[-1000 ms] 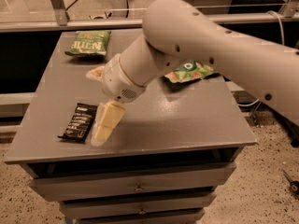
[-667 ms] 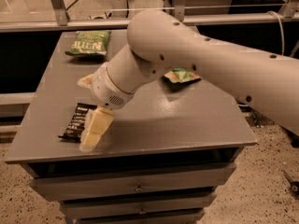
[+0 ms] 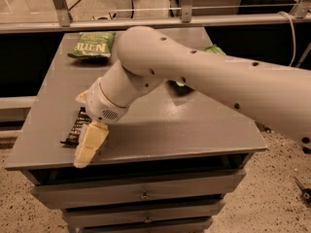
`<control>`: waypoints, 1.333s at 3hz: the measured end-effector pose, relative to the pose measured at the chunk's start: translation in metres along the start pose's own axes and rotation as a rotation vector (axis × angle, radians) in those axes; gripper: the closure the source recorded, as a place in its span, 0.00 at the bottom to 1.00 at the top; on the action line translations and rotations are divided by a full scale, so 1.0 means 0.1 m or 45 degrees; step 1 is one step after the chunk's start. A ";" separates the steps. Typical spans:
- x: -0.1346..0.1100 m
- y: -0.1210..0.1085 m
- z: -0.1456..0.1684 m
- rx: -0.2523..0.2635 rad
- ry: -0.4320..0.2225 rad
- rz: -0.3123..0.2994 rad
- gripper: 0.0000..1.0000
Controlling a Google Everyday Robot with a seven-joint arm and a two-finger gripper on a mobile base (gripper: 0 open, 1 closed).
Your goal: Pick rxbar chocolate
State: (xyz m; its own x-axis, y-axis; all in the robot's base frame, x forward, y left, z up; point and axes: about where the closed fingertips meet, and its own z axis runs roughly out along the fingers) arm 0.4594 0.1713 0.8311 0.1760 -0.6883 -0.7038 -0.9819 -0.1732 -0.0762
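The rxbar chocolate (image 3: pixel 72 134), a small flat black bar with lines of white text, is lying on the front left part of a grey table (image 3: pixel 194 130), close to its left edge. It is sitting in the gap between the two cream-coloured fingers (image 3: pixel 91 142) of the gripper (image 3: pixel 80 130). The fingers are standing spread apart, one just behind the bar and the other just in front of it, near the table's front edge. They are not pinching the bar. The end of the bar towards the wrist is being hidden by the round white wrist housing (so contact there cannot be judged).

A thick white arm (image 3: pixel 218 86) is reaching in from the right side of the view, crossing over the table and bending down towards the fingers.

Well beyond the fingers, at the far left corner of the table, a dark green chip bag (image 3: pixel 92 43) is lying flat. Far to the right of the fingers, at the back of the table, a bright green snack pouch (image 3: pixel 214 50) is peeking out from behind the arm. Below the fingers, under the tabletop, grey drawers (image 3: pixel 146 195) are showing.
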 end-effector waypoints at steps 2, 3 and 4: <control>0.06 -0.08 0.06 0.001 0.021 0.048 0.37; 0.06 -0.11 0.05 -0.002 0.035 0.067 0.61; 0.07 -0.13 0.02 -0.003 0.036 0.087 0.83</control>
State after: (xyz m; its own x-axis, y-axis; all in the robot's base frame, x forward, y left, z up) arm 0.4727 0.1706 0.8258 0.1107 -0.7181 -0.6871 -0.9915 -0.1271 -0.0268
